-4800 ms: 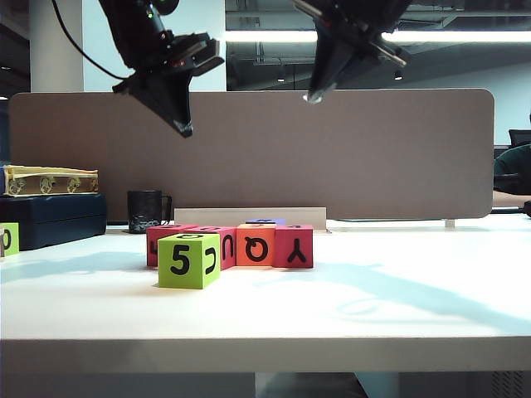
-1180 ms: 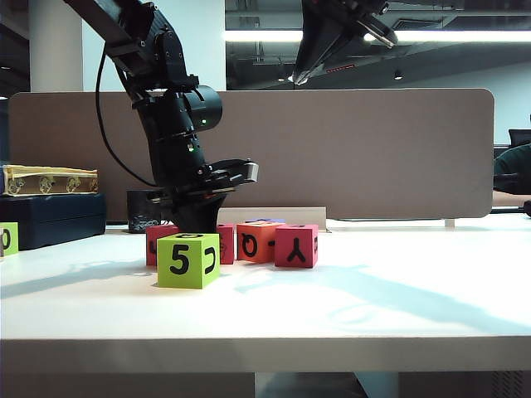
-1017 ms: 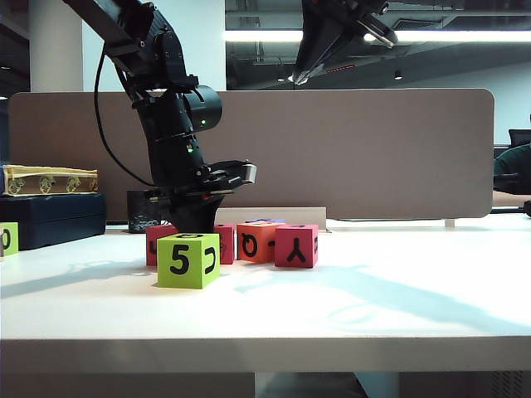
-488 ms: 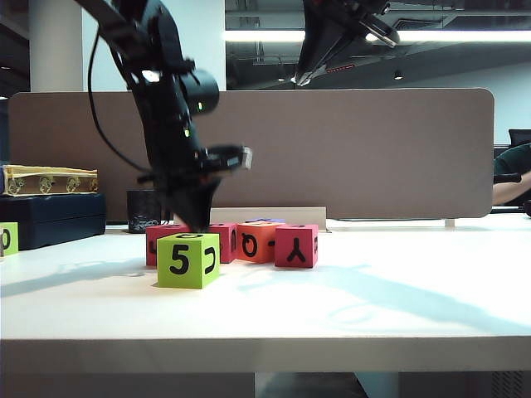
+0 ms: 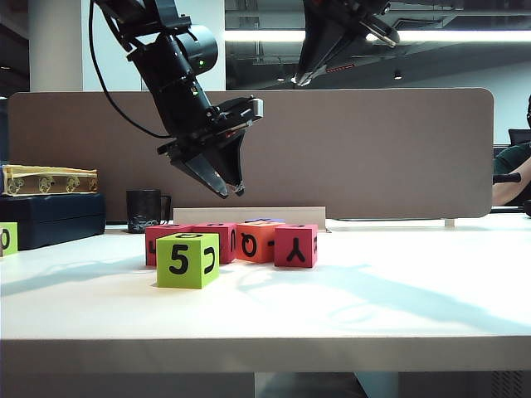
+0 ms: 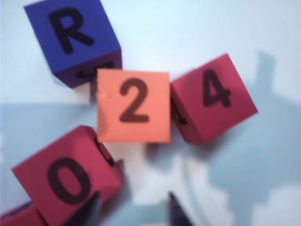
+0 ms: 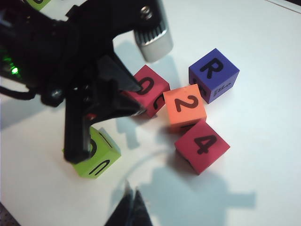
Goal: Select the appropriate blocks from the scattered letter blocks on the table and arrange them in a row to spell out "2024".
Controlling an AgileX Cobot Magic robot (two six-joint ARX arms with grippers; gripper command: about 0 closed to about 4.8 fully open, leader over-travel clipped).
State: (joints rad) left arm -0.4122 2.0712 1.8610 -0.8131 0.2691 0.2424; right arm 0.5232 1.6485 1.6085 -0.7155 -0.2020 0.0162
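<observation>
The row is only half formed: the orange 2 block (image 6: 134, 106) touches the red 4 block (image 6: 214, 96), the red 0 block (image 6: 66, 181) askew beside them on the white counter (image 5: 373, 307). The left end effector (image 5: 231, 189), jaws slightly apart and empty, is held above; the right end effector (image 7: 131, 207) is kept together overhead. Straightening is judged next. A grey partition (image 5: 373, 149) is seen behind.
</observation>
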